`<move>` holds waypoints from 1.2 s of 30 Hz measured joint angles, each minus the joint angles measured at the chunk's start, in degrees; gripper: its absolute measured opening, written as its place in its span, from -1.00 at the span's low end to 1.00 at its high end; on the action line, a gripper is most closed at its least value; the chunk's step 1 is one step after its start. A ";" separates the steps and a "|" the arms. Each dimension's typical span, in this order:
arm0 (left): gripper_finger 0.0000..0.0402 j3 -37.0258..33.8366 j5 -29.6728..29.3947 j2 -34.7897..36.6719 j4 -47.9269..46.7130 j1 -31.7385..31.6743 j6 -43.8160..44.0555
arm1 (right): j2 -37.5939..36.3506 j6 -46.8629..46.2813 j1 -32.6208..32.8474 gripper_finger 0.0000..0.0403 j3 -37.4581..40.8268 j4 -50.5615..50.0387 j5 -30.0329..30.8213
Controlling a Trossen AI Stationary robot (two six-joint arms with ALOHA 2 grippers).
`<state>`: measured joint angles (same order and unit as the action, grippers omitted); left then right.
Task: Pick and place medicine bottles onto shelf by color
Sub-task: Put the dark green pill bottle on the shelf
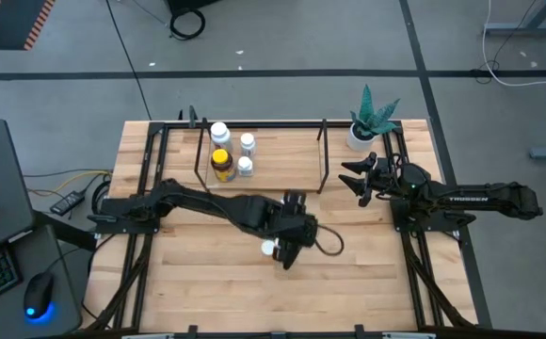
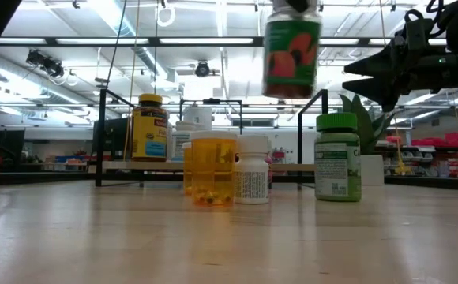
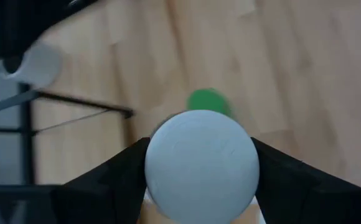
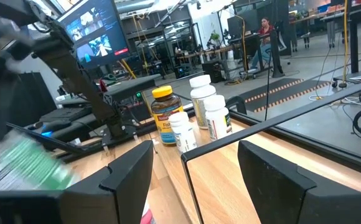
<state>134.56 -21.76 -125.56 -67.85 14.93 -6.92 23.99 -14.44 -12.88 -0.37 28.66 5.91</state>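
A wide light-wood surface (image 1: 216,282) fills the middle of the room, with 2 dark robot arms reaching over it.

The left arm stretches from the left edge toward the centre. Its left gripper (image 1: 287,247) is closed on a white-capped bottle (image 3: 202,163), 1 finger (image 3: 115,180) pressed to each side of the cap. Seen from table height, this bottle (image 2: 292,47) hangs in the air, well above the surface, showing a green label with red shapes.

The right arm lies along the right side, near a white pot with a green plant (image 1: 369,118). Its right gripper (image 1: 358,177) is open and holds nothing, just beside the right end of the shelf.

The shelf (image 1: 287,155), a low wooden board framed by thin black uprights, sits at the far side of the surface. At its left end stand 4 bottles close together: an amber bottle with a yellow cap (image 1: 221,165) and 3 smaller white-capped bottles (image 1: 246,143).

Nearer the front, on the surface itself, stand more bottles, among them a clear orange vial (image 2: 212,168), a small white bottle (image 2: 253,170) touching it, and, apart to their right, a green-capped bottle (image 2: 338,156).
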 joint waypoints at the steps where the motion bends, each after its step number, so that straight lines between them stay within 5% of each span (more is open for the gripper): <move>1: 0.24 0.00 -0.15 0.46 -0.25 -0.82 -0.15 | 0.00 0.00 0.00 0.21 -0.01 0.00 0.00; 20: 0.22 -1.95 2.44 0.66 -2.70 -22.99 -2.68 | -0.02 0.00 0.01 0.21 0.00 0.00 0.00; 36: 0.26 -1.88 2.31 0.21 1.32 -32.74 13.93 | -0.02 0.00 0.00 0.21 -0.01 0.00 0.00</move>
<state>132.68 -19.45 -125.35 -66.53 -17.81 7.01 23.97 -14.44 -12.88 -0.38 28.66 5.91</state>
